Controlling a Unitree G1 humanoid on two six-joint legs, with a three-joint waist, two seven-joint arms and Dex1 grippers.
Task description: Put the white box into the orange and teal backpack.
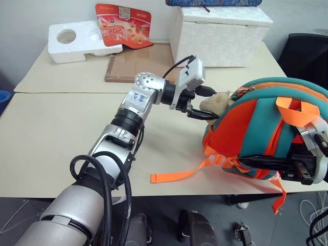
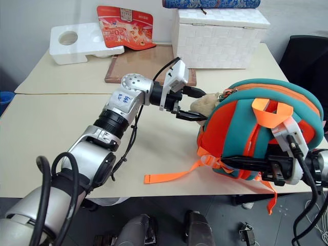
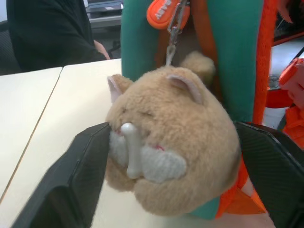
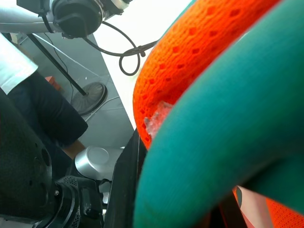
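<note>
Both grippers are at the backpack (image 1: 266,128), which sits near the table's (image 1: 61,128) front edge. Left gripper (image 1: 201,113) has its fingers spread either side of the tan plush (image 3: 171,142) clipped to the pack, touching it but not really squeezing, so it reads as open around the toy. Right gripper (image 2: 246,165) is clamped shut on the pack's teal strap down by the lower edge. An orange strap (image 1: 179,174) trails off toward the table's front. Further back sit a white woven chest (image 1: 220,36), a foam block (image 1: 77,41) and a red card (image 1: 123,23).
</note>
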